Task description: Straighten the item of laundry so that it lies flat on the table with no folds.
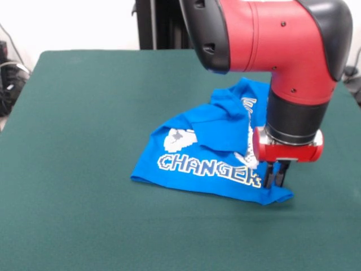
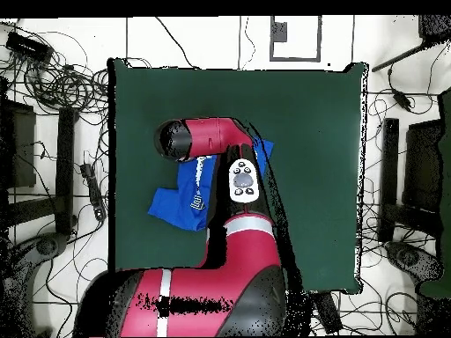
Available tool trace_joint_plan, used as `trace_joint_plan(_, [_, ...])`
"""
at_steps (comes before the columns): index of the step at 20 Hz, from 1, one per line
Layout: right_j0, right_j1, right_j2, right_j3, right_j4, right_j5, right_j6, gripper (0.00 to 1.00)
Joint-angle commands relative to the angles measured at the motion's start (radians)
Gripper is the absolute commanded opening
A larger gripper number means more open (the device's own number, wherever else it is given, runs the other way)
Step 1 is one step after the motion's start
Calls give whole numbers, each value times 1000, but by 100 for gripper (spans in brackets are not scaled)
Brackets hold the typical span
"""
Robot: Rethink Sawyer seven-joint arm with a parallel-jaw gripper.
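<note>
In the front view, the blue T-shirt [image 1: 217, 158] is lying crumpled on the green table [image 1: 84, 141], right of the table's middle and nearer its right edge than its left. Its lower hem is spreading toward the near edge, with the white word "CHANGER" showing along it. The upper part is bunching into raised folds, with one flap folding over the print. The red and black arm [image 1: 282, 51] is reaching down over the shirt's right side. The gripper [image 1: 276, 176] is pressing onto the shirt's lower right corner, its two dark fingers standing close together with blue cloth around their tips; whether they are actually pinching the fabric I cannot tell.

In the overhead view, the arm [image 2: 216, 141] is covering most of the shirt [image 2: 181, 204], which is showing as a blue patch near the table's [image 2: 308, 132] left edge, roughly midway along it. The gripper itself is hiding beneath the arm here.
</note>
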State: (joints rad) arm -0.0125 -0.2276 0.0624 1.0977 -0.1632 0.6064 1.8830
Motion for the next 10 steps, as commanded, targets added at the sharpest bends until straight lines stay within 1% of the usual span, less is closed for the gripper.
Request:
trace_joint_plan(1, [58,47,71,43,44,-36,163,0])
trace_joint_plan(3, [62,49,64,33,49,6,162,0])
trace_joint_plan(10, [54,40,70,49,51,7,154,0])
